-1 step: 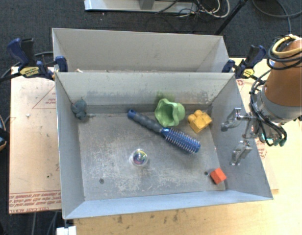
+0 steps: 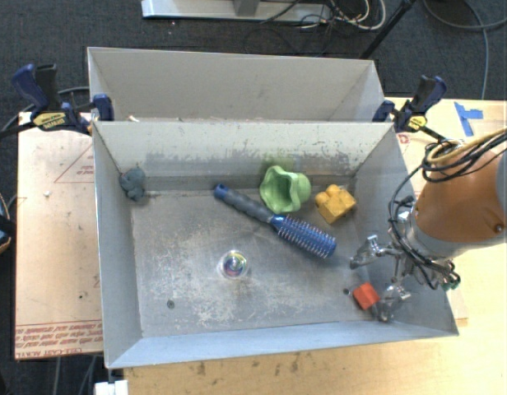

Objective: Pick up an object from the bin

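The grey metal bin [image 2: 237,148] holds a handful of loose things spread out on its floor. The arm [image 2: 463,206], under its orange cover, leans in over the near right corner, and its gripper [image 2: 369,288] hangs low there with the two metal fingers spread apart and nothing clasped between them.

A blue hairbrush [image 2: 278,220] lies slantwise across the middle of the floor, handle toward the far left, bristled head toward the right. Just behind it, close to the far wall, sits a crumpled green cup-like thing [image 2: 284,188], and beside that, to the right, a yellow block [image 2: 334,203]. A grey lump [image 2: 134,183] rests in the far left corner. A small clear ball [image 2: 234,264] lies by itself left of centre.

Smallest is a red block [image 2: 365,297] in the near right corner. It sits on the floor in the gap between the spread fingers, nearer the lower one; whether either touches it cannot be told.
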